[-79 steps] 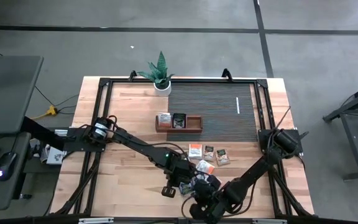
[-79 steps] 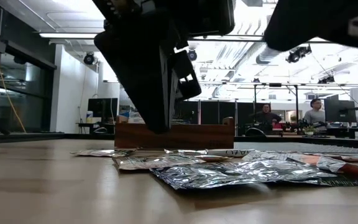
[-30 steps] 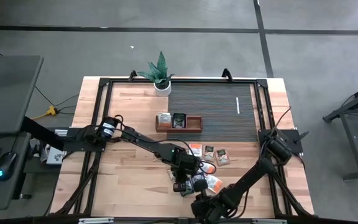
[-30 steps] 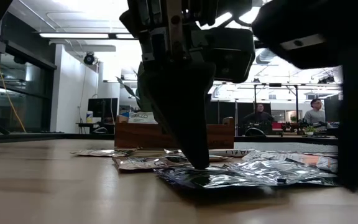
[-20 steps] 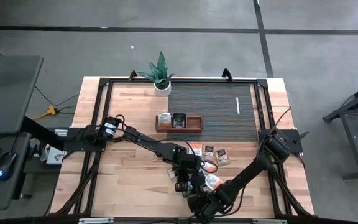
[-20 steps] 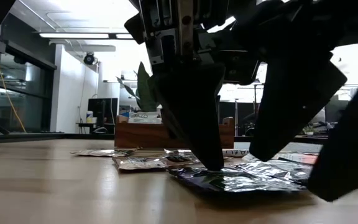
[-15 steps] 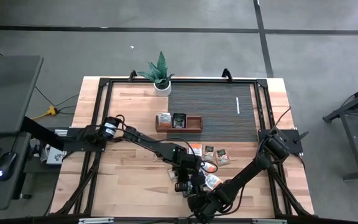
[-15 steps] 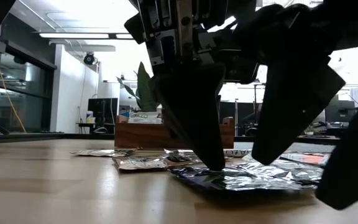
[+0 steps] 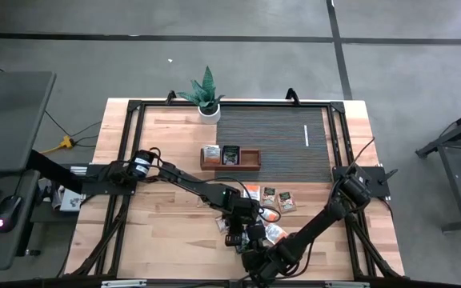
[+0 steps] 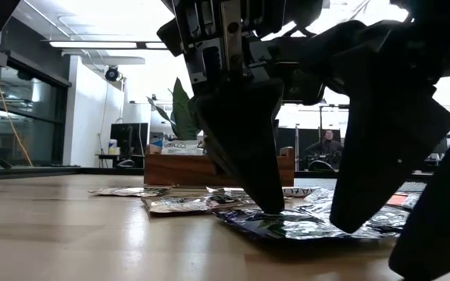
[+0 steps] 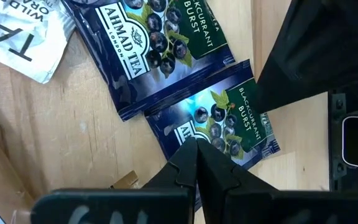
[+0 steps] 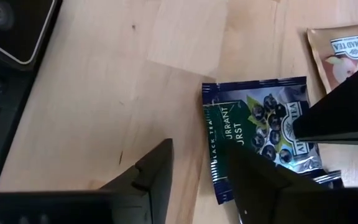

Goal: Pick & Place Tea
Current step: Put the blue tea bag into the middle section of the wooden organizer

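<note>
**Two grippers met over a blackcurrant tea sachet at the near edge of the table**

The left gripper stood with its fingers pressed together, tips down on a dark blue blackcurrant sachet that lay flat on the wooden table; whether the tips pinched the foil or only pressed on it could not be made out. The right gripper hung just beside it with its fingers spread, one on bare wood and the other over the sachet's near edge. In the low view the left gripper's dark fingers came down to a point on the crinkled foil, while the right arm's fingers blocked most of the packet's right end. A second dark sachet overlapped the first, and a white packet was cut off at the picture's corner. From above, the two arms covered most of the pile, leaving only a few loose sachets in plain sight near the mat. Farther back, the wooden tray held two sachets upright in its left and middle compartments, with a potted plant at the table's far edge.
</note>
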{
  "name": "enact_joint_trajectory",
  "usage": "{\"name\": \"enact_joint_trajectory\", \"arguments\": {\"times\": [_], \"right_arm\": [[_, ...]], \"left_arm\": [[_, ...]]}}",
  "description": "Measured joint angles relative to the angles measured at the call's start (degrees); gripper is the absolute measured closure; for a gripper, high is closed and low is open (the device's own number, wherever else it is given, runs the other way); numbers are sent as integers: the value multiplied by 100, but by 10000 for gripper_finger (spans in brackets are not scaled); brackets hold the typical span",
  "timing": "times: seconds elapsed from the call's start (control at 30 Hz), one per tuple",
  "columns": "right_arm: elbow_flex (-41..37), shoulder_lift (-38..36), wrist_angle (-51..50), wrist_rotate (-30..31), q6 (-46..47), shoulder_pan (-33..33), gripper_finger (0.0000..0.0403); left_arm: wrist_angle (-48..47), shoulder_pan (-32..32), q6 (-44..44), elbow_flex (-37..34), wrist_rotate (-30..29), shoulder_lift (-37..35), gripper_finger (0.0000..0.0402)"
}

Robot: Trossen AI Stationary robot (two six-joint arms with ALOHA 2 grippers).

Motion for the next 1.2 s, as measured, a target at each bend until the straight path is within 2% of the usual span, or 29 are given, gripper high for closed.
{"name": "enact_joint_trajectory", "arguments": {"times": [0.17,0.83,0.97,1.2], "right_arm": [[-7,33,-29,-96,-93,-98,278],[-170,12,46,-183,-206,-376,285],[-170,12,41,-207,-168,-390,312],[-173,13,38,-383,191,-406,395]], "left_arm": [[12,41,0,-6,211,7,401],[55,83,-46,-8,391,13,401],[60,87,-46,-8,437,13,401],[76,85,-24,-6,499,15,401]]}}
